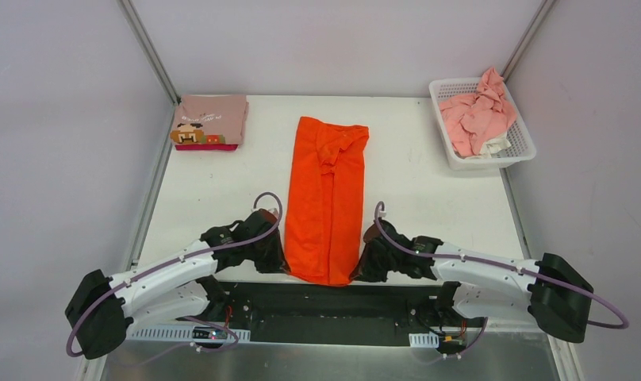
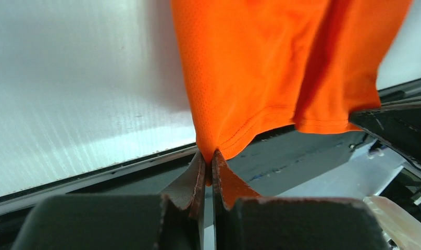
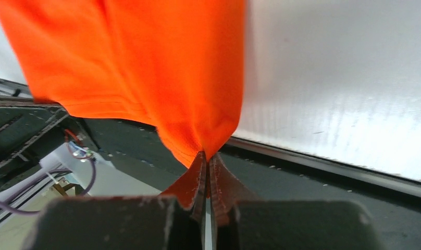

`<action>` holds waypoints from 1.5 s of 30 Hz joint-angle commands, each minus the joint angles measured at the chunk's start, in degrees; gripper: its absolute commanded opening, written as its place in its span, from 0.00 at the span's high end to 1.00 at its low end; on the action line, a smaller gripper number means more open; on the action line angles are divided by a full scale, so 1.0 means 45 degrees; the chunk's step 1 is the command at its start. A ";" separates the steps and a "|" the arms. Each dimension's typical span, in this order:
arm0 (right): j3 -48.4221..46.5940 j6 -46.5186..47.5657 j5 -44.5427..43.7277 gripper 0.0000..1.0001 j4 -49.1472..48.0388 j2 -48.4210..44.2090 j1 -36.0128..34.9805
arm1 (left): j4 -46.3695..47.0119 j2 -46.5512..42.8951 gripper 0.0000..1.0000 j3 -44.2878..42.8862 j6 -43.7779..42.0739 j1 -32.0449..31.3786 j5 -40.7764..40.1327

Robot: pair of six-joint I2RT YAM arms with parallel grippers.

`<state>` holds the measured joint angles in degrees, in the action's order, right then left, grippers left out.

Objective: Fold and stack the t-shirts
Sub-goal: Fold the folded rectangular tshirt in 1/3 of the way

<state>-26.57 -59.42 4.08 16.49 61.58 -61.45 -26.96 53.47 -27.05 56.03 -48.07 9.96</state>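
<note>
The bright orange t-shirt (image 1: 327, 198) lies as a long narrow strip down the middle of the table, its near hem hanging over the front edge. My left gripper (image 1: 279, 258) is shut on the hem's left corner; in the left wrist view (image 2: 209, 156) the cloth (image 2: 281, 67) rises from the pinch. My right gripper (image 1: 360, 266) is shut on the right corner, also seen in the right wrist view (image 3: 206, 156) with the cloth (image 3: 146, 67). A folded dusty-pink t-shirt with a pixel face (image 1: 210, 121) lies on a magenta one at the back left. Light pink shirts (image 1: 480, 115) are heaped in the basket.
A white lattice basket (image 1: 523, 147) stands at the back right corner. Grey walls and metal posts enclose the table on three sides. The dark base rail (image 1: 333, 305) with the arm mounts and cables runs along the front edge below the hem.
</note>
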 commanded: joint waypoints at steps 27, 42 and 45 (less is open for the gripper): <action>-0.7924 0.4290 -0.2151 1.00 0.1335 0.4083 0.4664 | -0.0437 0.6026 1.00 -0.8328 -0.3232 0.3242 -0.3405; -0.9639 0.5040 -0.1168 1.00 0.0640 0.6470 0.6444 | -0.0337 0.9721 1.00 -1.1448 -0.4444 0.4511 -0.2269; -0.9897 0.5152 -0.1025 1.00 0.0576 0.6964 0.6700 | -0.0340 1.0166 1.00 -1.1722 -0.4487 0.4758 -0.2232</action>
<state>-67.72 -38.04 -1.98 21.08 90.78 -32.67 -28.45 97.34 -76.71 37.98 -28.03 -1.37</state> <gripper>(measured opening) 0.012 0.014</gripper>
